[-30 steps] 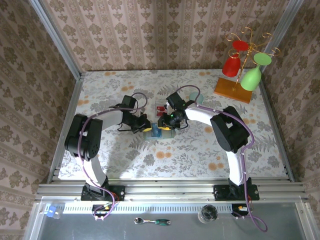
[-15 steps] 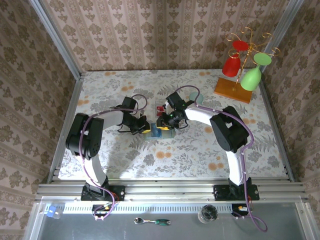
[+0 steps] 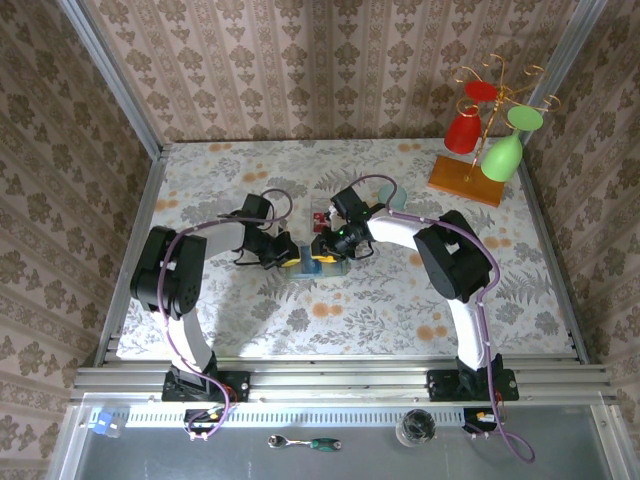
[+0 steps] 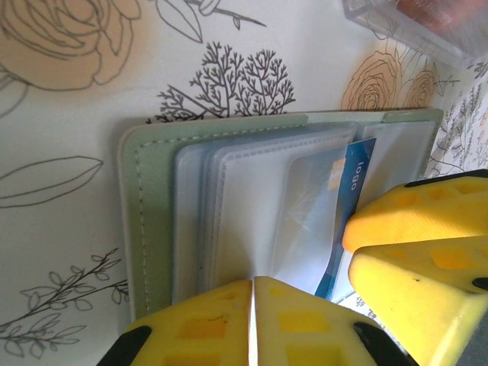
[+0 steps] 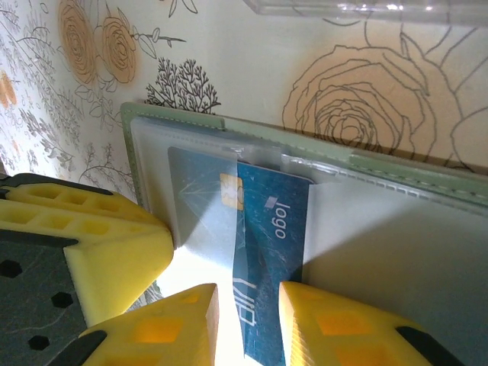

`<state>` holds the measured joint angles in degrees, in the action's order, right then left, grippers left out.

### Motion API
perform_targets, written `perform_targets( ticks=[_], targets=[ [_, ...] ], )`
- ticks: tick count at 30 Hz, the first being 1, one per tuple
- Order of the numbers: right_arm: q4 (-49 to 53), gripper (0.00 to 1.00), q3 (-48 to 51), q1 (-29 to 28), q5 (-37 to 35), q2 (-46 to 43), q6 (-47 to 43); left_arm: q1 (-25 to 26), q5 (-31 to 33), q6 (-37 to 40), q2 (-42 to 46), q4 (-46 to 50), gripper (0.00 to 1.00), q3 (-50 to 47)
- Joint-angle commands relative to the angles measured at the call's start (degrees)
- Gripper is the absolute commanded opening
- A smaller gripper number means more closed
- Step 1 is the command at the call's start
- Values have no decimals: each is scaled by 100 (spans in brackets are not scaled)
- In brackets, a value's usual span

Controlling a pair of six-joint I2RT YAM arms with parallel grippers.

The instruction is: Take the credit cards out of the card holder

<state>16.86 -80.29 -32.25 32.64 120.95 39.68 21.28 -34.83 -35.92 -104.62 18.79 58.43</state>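
Observation:
The card holder (image 4: 145,221) lies open on the table, pale green with clear plastic sleeves (image 5: 175,116) (image 3: 318,268). A blue credit card (image 5: 274,229) (image 4: 352,179) sticks partway out of a sleeve, with part of it still under the plastic. My right gripper (image 5: 248,293) (image 3: 323,252) straddles the card's near end. Its jaws stand a little apart, one finger against the card and light showing beside the other. My left gripper (image 4: 252,280) (image 3: 288,258) rests on the holder's other half, its jaws together over the sleeve edge.
A clear plastic box (image 3: 322,217) (image 4: 412,19) with something red in it sits just behind the holder. A pale teal cup (image 3: 399,199) stands to its right. A rack with red and green glasses (image 3: 490,135) is at the far right.
My left gripper has barely moved, and its yellow fingers still show from above. The right gripper has barely moved.

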Motion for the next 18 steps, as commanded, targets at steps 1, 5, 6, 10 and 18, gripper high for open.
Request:
perform_targets(
  ticks=[1, 5, 6, 10, 18],
  targets=[
    [5, 28, -164, -25, 163, 149, 92, -40, 68, 84, 173, 46, 12, -134],
    [1, 28, -190, -36, 196, 151, 108, -50, 55, 85, 194, 37, 11, -138],
    [18, 28, -203, -36, 201, 156, 101, -45, 54, 85, 204, 37, 12, -137],
    [35, 28, -214, -38, 212, 147, 109, -70, 83, 77, 265, 37, 11, -147],
    [101, 28, -262, -53, 232, 161, 92, -115, 117, 121, 214, 82, 7, -171]
  ],
)
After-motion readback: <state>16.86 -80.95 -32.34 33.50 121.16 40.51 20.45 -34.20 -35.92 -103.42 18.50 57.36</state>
